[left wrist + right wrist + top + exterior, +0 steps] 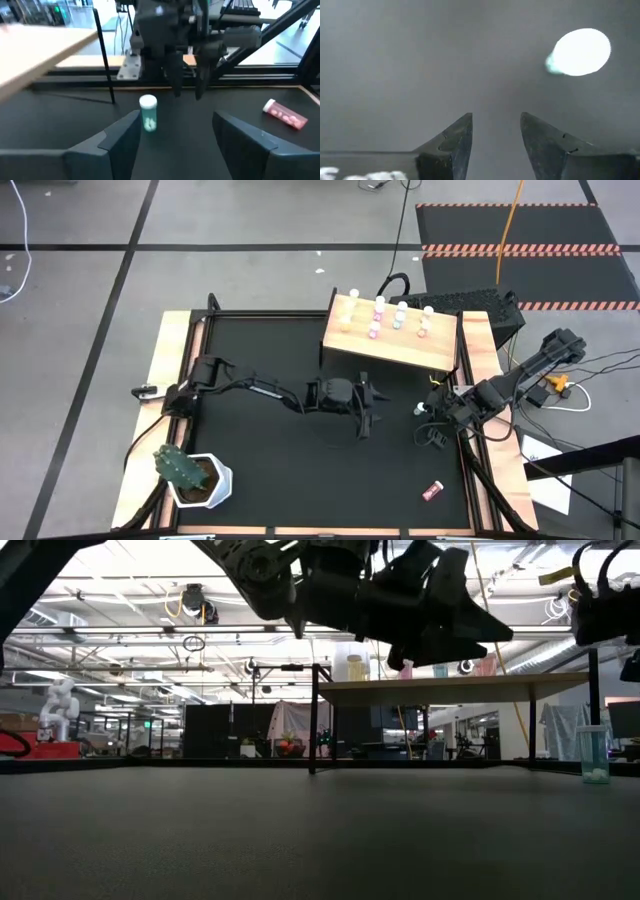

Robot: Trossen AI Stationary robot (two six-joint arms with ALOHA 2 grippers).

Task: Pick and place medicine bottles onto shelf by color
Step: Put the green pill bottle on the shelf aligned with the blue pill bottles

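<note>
Bottles first: a pink one (432, 491) lies on its side at the lower right of the high view, and a teal one (421, 409) stands upright right of centre, just beside the right gripper (437, 435). Your right gripper hangs over the mat with its fingers apart and nothing between them; in its wrist view the white cap sits upper right, off the gap, so centre the gap on the cap before you descend. Your left gripper (364, 408) is moving mid-table, raised, fingers spread and empty, facing the teal bottle. Farther back, the shelf (350, 345) at upper centre carries several bottles (378, 313); place the teal one beside its own colour, I judge.
</note>
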